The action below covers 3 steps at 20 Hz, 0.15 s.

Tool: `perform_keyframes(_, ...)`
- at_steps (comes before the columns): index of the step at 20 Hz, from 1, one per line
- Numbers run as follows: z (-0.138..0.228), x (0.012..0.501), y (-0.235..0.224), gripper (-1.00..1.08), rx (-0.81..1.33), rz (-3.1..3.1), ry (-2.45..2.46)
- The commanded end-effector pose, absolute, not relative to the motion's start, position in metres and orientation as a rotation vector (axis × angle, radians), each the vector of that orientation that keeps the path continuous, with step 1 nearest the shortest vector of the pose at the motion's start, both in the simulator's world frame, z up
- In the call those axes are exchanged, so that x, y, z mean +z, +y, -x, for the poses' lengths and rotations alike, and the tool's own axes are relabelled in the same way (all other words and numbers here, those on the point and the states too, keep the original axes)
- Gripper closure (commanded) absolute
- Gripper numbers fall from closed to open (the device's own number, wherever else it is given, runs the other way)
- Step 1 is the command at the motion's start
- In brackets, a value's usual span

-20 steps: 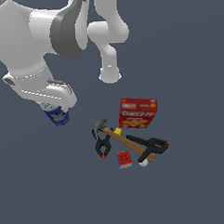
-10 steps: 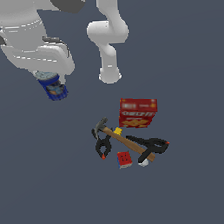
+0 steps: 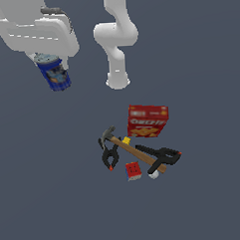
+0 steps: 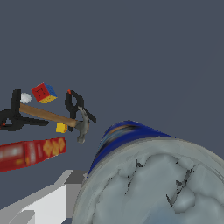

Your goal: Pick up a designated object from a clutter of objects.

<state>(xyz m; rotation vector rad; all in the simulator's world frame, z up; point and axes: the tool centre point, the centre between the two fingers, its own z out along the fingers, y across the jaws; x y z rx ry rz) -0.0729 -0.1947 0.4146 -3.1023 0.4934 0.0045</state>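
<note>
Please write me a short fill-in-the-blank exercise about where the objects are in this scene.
1. The hand holds the small dark blue can with a grey lid ____ the floor.
2. The wooden-handled hammer lies in front of the ____ cracker box.
3. Beside the small red cube sits a small ____ ball.

Missing words: above; red; white

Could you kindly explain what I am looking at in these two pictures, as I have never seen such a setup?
These are simulator renders of one white robot arm. The exterior view looks at the scene from off the arm; the wrist view comes from a camera on its wrist. The arm's pincer holds a blue can up, away from the pile. On the grey floor lie a red box, a hammer, two black clamps, a red cube, a white ball and a yellow block.
</note>
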Motion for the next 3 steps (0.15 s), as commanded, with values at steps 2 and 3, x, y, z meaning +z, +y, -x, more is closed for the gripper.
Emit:
perform_keyframes(2,0.0758,0.4223,-0.1941,1.08,0.000,3.103,0.493)
perform_keyframes(3,0.0760,0.4225,-0.1941,1.08,0.000,3.103,0.493)
